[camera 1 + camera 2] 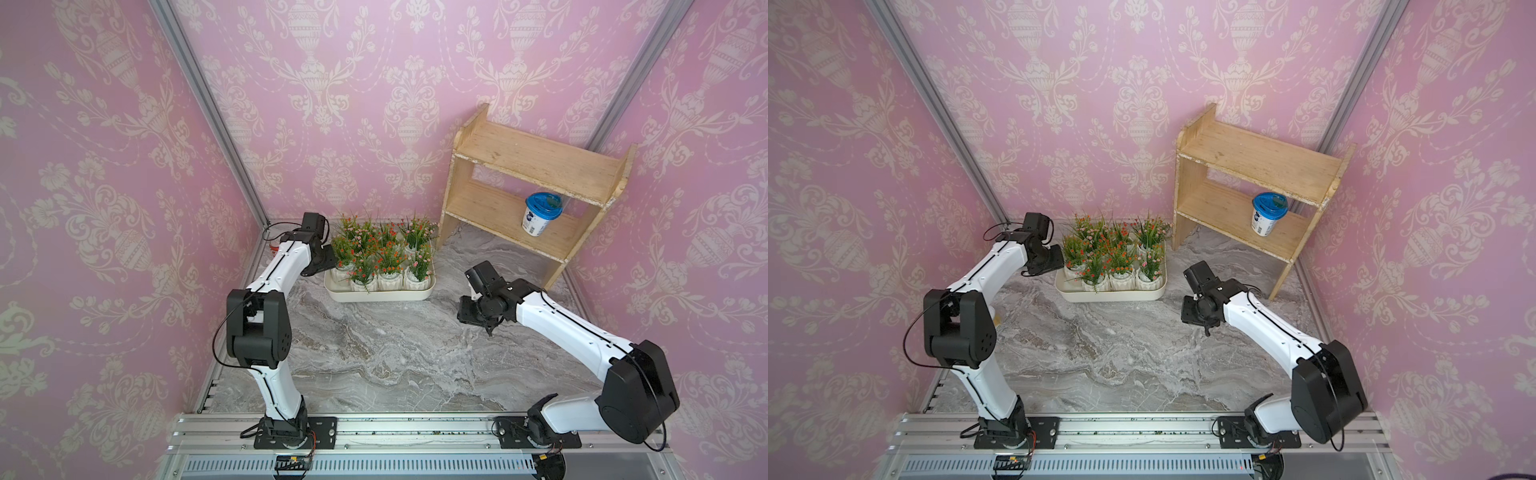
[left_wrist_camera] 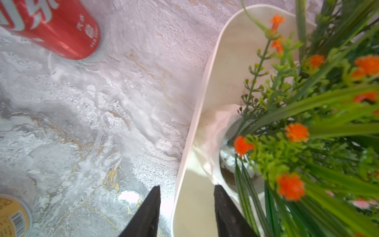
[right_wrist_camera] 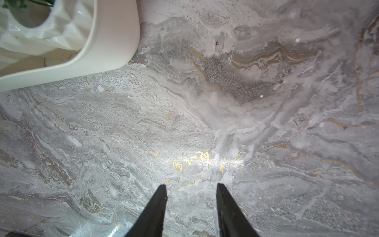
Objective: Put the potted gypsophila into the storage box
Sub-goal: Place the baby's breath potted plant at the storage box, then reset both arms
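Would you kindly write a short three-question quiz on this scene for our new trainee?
1. True or false: every potted gypsophila seen in the top views stands inside the storage box.
2. What stands on the lower tier of the wooden shelf? A) a book B) a blue-lidded cup C) a teapot
3. What is the right pincer holding?
Key: 1 true. 2 B. 3 nothing; its jaws stand open above the bare tabletop.
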{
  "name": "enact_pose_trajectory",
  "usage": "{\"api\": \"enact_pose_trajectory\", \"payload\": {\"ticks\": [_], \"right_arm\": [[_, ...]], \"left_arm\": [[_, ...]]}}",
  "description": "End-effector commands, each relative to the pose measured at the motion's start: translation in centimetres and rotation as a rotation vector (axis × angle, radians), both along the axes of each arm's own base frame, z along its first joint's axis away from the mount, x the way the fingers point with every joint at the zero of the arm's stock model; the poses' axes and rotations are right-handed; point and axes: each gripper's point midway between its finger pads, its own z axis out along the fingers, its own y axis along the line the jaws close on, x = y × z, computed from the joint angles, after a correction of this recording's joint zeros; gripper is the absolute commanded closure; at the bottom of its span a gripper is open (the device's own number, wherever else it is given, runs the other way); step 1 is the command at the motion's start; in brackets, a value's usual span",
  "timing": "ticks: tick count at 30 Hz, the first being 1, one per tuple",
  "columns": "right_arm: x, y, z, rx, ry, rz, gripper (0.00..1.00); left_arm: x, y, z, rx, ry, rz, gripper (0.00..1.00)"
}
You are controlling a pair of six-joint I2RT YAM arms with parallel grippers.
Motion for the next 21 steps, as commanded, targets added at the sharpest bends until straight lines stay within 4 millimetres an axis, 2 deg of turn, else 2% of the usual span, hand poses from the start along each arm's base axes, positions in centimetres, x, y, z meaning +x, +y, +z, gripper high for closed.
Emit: {"api": "enact_pose_trajectory", "payload": {"ticks": [1, 6, 8, 10, 11, 14, 17, 20, 21], "right_arm": [[-0.6, -1.1, 0.5, -0.027, -0.004, -0.012, 0.57], [-0.4, -1.3, 1.1, -0.032, -0.026, -0.007, 0.57], [-0.2, -1.4, 1.6, -0.032, -0.043, -0.009, 0.57], [0.1, -1.7, 2.1, -0.03, -0.056, -0.021, 0.55], [0.2, -1.9, 2.3, -0.039, -0.065, -0.004, 0.54], [0.8, -2.5, 2.9, -0.049, -0.081, -0.008, 0.47], [1.5, -3.2, 3.6, -0.054, -0.105, -0.021, 0.31], [2.3, -4.3, 4.4, -0.073, -0.125, -0.044, 0.05], [2.7, -4.8, 4.6, -0.083, -0.131, -0.057, 0.01]], "left_arm": [[-1.7, 1.3, 0.9, 0.023, 0.004, 0.039, 0.49], [-3.3, 2.0, 2.4, 0.017, -0.027, 0.063, 0.36], [-3.8, 2.3, 3.1, 0.012, -0.051, 0.07, 0.23], [-4.4, 2.6, 3.8, 0.0, -0.078, 0.08, 0.05], [-4.7, 2.7, 4.1, -0.003, -0.088, 0.085, 0.01], [-5.3, 3.2, 5.3, 0.002, -0.142, 0.09, 0.01], [-5.5, 3.4, 6.6, 0.014, -0.218, 0.085, 0.01], [-5.9, 3.8, 7.5, 0.025, -0.283, 0.09, 0.01], [-6.0, 3.9, 7.7, 0.03, -0.303, 0.092, 0.01]]}}
